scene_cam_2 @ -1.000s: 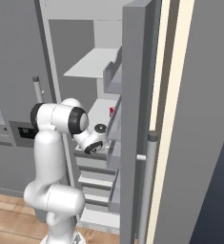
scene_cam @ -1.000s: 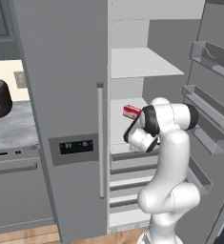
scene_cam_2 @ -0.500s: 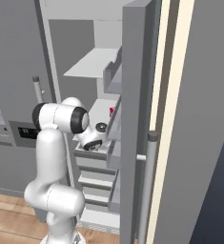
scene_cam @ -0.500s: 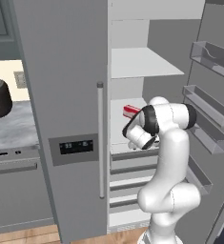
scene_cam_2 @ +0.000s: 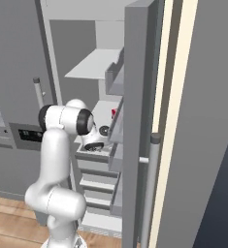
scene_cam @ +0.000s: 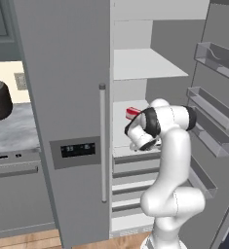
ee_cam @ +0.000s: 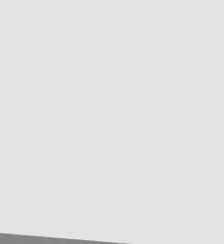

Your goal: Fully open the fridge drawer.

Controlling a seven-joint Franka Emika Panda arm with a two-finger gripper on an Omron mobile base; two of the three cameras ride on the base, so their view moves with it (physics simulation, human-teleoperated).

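Arm bent at elbow, wrist tipped down into tall grey side-by-side fridge (scene_cam: 67, 73), hand just above wide shallow grey-fronted top drawer (scene_cam: 135, 156) w/ pale tray, under lower white shelf. Gripper (scene_cam_2: 92, 148) fingers hidden, can't tell if open or closed. Left base view showed red item (scene_cam: 132, 113) behind forearm; hand view blank pale surface.

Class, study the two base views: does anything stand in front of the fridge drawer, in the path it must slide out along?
Only the robot itself: its arm bends down right before the fridge drawer, wrist at the front strip. Nothing else visible blocks it; the door bins hang off to the side.
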